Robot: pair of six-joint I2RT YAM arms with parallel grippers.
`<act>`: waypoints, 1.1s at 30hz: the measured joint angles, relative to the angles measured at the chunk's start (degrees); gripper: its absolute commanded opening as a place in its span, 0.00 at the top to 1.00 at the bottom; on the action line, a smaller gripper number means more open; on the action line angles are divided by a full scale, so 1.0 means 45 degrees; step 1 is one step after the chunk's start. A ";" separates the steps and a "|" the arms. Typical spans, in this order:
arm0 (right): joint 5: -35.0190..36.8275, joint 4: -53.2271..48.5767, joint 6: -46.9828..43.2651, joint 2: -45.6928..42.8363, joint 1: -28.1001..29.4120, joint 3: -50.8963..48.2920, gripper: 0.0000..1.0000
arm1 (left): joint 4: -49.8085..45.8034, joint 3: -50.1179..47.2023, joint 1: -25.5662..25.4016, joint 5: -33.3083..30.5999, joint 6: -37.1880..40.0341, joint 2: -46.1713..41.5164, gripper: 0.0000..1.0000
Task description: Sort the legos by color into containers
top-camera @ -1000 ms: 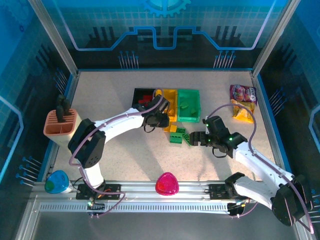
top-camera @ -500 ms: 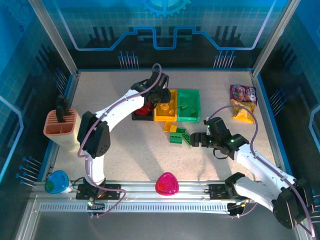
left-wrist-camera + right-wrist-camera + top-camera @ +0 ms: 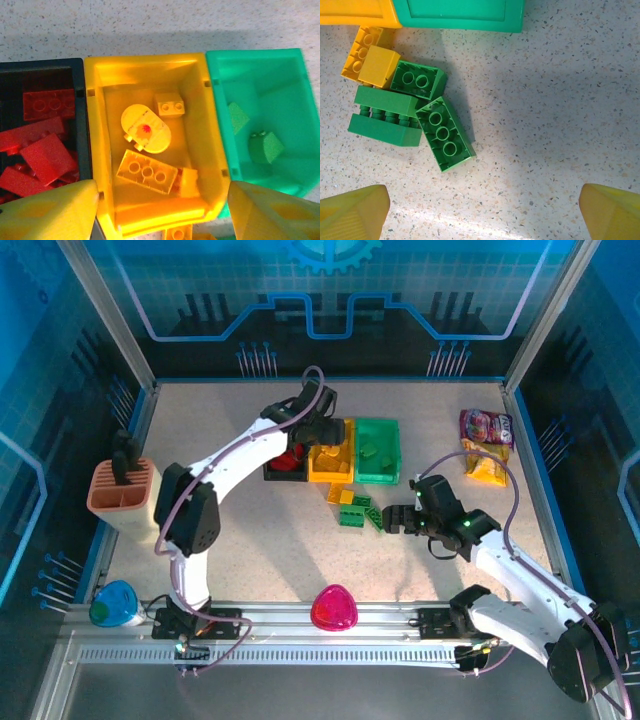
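My left gripper (image 3: 318, 430) hangs open over the yellow bin (image 3: 145, 60), its fingers (image 3: 50, 210) on either side of the bin's near end, holding nothing. Yellow legos (image 3: 147, 171) lie inside that bin. Red legos (image 3: 47, 105) fill the black bin (image 3: 45, 65) on its left, and green legos (image 3: 265, 147) sit in the green bin (image 3: 255, 54) on its right. A loose cluster of green legos (image 3: 444, 134) and yellow legos (image 3: 372, 62) lies on the table just in front of the bins. My right gripper (image 3: 392, 519) stands open over bare table beside that cluster.
A pink rounded triangle (image 3: 334, 607) and a blue object (image 3: 115, 603) lie near the front rail. A tan holder with black tools (image 3: 120, 485) stands at the left edge. Snack packets (image 3: 486, 445) lie at the back right.
The left arm swung from the loose pile up over the yellow bin and its jaws have opened there. The right arm has hardly moved.
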 measured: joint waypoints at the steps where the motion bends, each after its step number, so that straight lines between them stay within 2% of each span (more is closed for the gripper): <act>1: -0.0005 0.0000 0.0005 0.0019 0.0000 0.0005 0.02 | 0.0063 -0.0146 -0.0053 -0.0024 0.0000 -0.0306 0.32; 5: -0.0063 0.0005 0.0005 0.0311 0.0010 0.0019 0.02 | 0.0661 -0.1069 -0.0267 -0.0073 0.0044 -0.1894 0.33; 12: -0.0243 0.0015 -0.0015 0.0918 0.0272 0.0393 0.04 | 0.1783 -0.4342 -0.0505 -0.0068 0.0053 -0.4804 0.36; 17: -0.0306 0.0029 -0.0141 0.1734 0.0792 0.1010 0.08 | 0.2137 -0.6601 -0.0525 -0.0068 -0.0107 -0.5892 0.38; 23: -0.0325 0.0121 -0.0321 0.3181 0.1758 0.1855 0.19 | 0.2380 -0.9321 -0.0525 -0.0097 -0.0748 -0.7378 0.39; 33: -0.0505 0.0311 -0.0899 0.6076 0.3138 0.3254 0.20 | 0.2778 -1.2182 -0.0525 -0.0117 -0.2006 -0.8918 0.39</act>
